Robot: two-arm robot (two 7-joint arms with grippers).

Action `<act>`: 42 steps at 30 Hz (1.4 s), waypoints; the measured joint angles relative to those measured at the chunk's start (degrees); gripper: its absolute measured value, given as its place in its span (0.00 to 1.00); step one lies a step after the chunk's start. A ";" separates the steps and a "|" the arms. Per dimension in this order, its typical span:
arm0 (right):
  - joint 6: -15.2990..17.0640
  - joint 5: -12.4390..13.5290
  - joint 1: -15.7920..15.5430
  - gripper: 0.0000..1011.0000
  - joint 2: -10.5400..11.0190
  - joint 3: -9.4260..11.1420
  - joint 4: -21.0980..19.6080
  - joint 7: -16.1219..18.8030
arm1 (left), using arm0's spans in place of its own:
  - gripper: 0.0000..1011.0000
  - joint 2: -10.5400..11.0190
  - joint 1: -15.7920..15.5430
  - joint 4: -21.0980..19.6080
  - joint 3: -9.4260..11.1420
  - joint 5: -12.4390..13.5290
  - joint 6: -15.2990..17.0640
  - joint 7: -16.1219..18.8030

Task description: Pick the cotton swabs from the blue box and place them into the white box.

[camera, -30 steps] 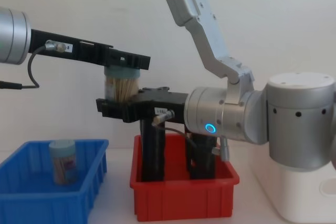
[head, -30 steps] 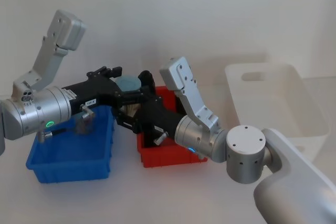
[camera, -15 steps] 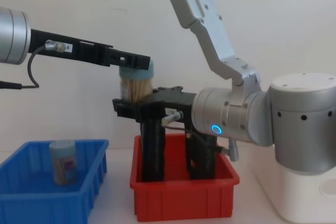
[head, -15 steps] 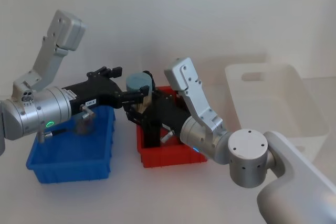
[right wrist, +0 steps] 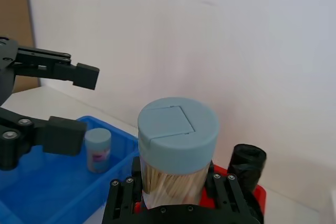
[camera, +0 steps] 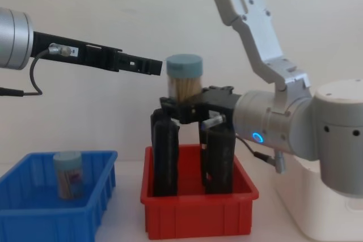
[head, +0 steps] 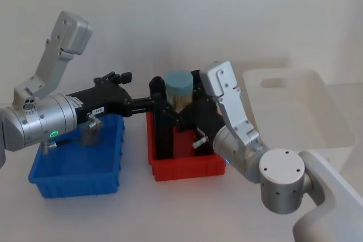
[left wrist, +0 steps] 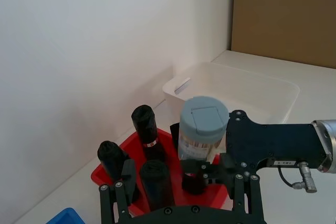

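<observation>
right claw (camera: 182, 107) clamps a light, slick-looking cotton swabs jar (camera: 184, 77) low on its clear wall, above the red bin (camera: 198, 211); left claw (camera: 148, 66) gapes empty above the bin's left edge. other jar (camera: 68, 174) sits in the blue box (camera: 34, 219).

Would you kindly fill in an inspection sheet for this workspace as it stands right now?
Surface: white table, carrying three bins.
Job's things: held jar of cotton swabs, upright above the red bin; second jar standing in the blue box; white box right of the red bin.
Clutter: black cylinders upright in the red bin.
Grippers: right gripper shut on the held jar; left gripper open, at lid height, apart from it.
Cables: black cable looped by the left wrist.
Surroundings: white wall.
</observation>
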 joint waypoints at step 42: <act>5.39 8.31 -5.65 0.63 12.43 11.93 -4.78 -14.73 | 0.99 0.00 0.00 0.00 0.00 0.00 0.00 0.00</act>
